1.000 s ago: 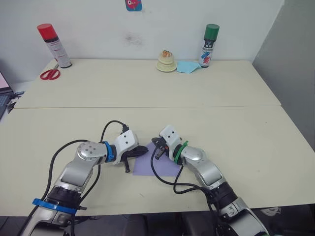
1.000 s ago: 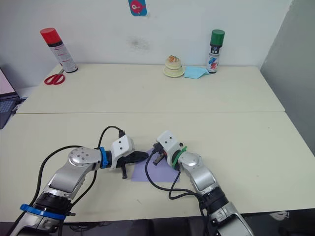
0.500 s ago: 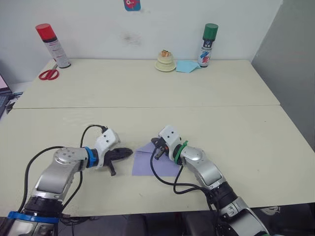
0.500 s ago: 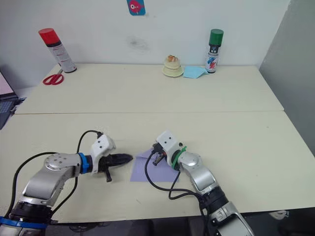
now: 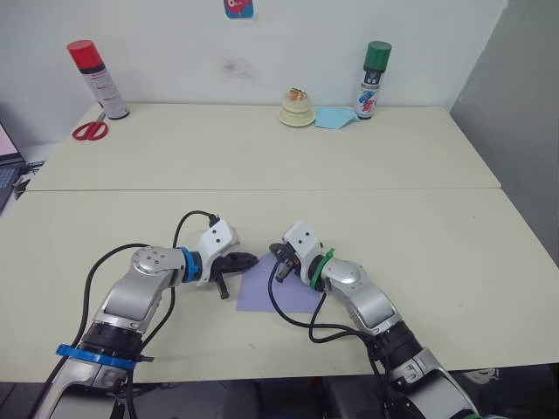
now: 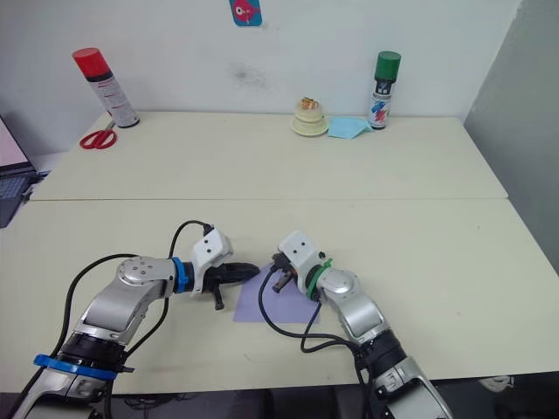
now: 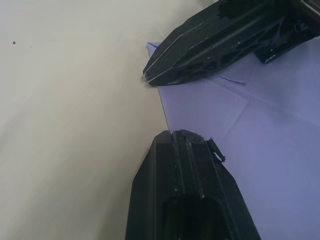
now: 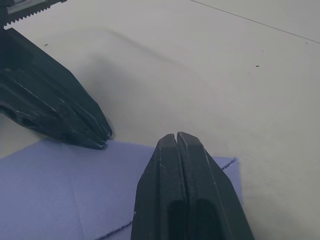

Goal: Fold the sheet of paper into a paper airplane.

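Note:
The sheet of paper (image 5: 284,295), lavender-purple, lies flat on the table near the front edge, between my two arms. One far corner is folded over into a flap (image 7: 207,107). My left gripper (image 5: 249,259) is shut, its tip at the paper's left edge near that far corner. My right gripper (image 5: 276,256) is shut too, with its tip down on the paper's far edge. In the left wrist view the two tips are a short way apart, with the right gripper (image 7: 150,77) just beyond the left gripper (image 7: 176,136).
Along the back of the table stand a red-capped spray can (image 5: 96,80), red scissors (image 5: 88,131), a small cream object (image 5: 296,110), a light blue paper (image 5: 332,118) and a green-capped spray can (image 5: 374,80). A laptop corner (image 5: 7,161) shows at the left.
My left gripper drew back to the left, off the paper, half a second ago and has come back to the paper's left edge. The right gripper has stayed in place.

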